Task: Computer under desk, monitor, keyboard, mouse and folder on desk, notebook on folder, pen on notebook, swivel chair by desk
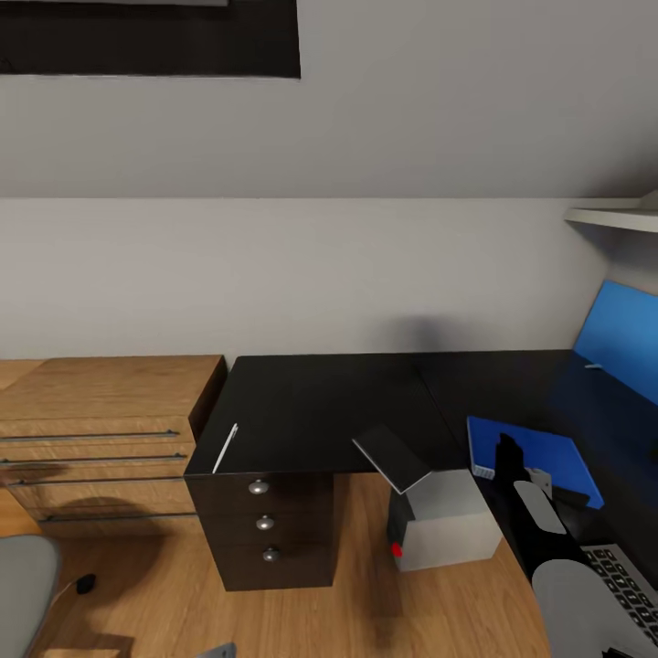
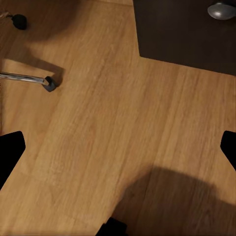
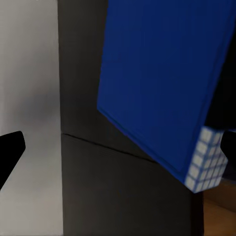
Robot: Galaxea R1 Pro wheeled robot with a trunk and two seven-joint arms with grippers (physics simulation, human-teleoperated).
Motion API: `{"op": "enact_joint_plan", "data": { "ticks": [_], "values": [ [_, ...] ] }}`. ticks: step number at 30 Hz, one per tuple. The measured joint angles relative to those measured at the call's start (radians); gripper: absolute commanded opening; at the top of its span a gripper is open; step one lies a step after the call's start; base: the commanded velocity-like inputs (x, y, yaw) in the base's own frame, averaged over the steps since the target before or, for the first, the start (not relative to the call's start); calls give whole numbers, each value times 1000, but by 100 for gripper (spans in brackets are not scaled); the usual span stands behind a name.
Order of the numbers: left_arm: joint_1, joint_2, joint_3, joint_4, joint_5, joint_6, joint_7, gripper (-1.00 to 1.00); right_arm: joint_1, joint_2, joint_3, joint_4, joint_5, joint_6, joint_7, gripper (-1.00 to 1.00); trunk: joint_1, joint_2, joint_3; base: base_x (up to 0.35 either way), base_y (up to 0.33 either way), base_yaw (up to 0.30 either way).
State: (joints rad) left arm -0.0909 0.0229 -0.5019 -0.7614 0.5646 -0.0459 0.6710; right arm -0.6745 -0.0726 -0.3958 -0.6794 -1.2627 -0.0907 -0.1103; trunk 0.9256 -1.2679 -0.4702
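1. Folder [image 1: 535, 457]: bright blue, lying flat on the black table [image 1: 329, 411] at the lower right of the head view, its white page edge toward the table's front.
2. Right jaws [image 3: 118, 142]: spread wide, dark fingertips at opposite edges of the right wrist view; the folder's white gridded corner [image 3: 206, 164] lies between them, close to one fingertip, nothing pinched. In the head view the right arm [image 1: 539, 521] overlaps the folder's near edge.
3. Left jaws [image 2: 118, 147]: spread apart over bare wood floor [image 2: 118, 123], holding nothing.
4. Pen [image 1: 225, 448]: thin pale stick on the table's front left corner, well apart from the folder.
5. Notebook [image 1: 393, 457]: dark, tilted, resting on the computer's top and the table's front edge.
6. Computer [image 1: 443, 521]: grey tower on the floor before the table, red dot at its lower front.
7. Containers: black drawer unit [image 1: 265, 525] under the table, three silver knobs, drawers closed; light-wood chest [image 1: 100, 439] at left, closed.
8. Keyboard [image 1: 626, 580]: at lower right, partly hidden by the arm.
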Motion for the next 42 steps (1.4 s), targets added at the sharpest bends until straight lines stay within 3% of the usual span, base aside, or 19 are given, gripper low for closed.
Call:
{"op": "enact_joint_plan", "data": {
  "ticks": [7,10,23,26,32,35,42],
  "values": [
    [0,-1,0,2,2,0,0,100,0,3,1,-5,0,-1,4,100,-27,49,22,0,0,0],
    [0,-1,0,4,2,0,0,100,0,5,34,-23,-1,-4,8,100,-38,70,31,0,0,0],
    [0,-1,-3,6,2,1,0,100,0,51,60,-42,-3,0,11,100,-38,70,33,0,0,60],
    [0,-1,0,5,0,0,0,100,0,70,102,-43,-1,-1,11,100,-38,70,36,0,0,201],
    [0,-1,-1,-2,-1,-32,2,100,1,81,200,-47,-2,-5,10,100,-38,70,42,0,0,203],
    [0,-1,-1,-2,-2,-41,3,100,2,87,209,-53,-3,-3,10,100,-38,70,44,0,0,104],
    [0,-1,-1,-2,-1,-45,4,100,5,90,239,-79,-4,1,9,100,-12,22,24,0,0,22]
  ]
}}
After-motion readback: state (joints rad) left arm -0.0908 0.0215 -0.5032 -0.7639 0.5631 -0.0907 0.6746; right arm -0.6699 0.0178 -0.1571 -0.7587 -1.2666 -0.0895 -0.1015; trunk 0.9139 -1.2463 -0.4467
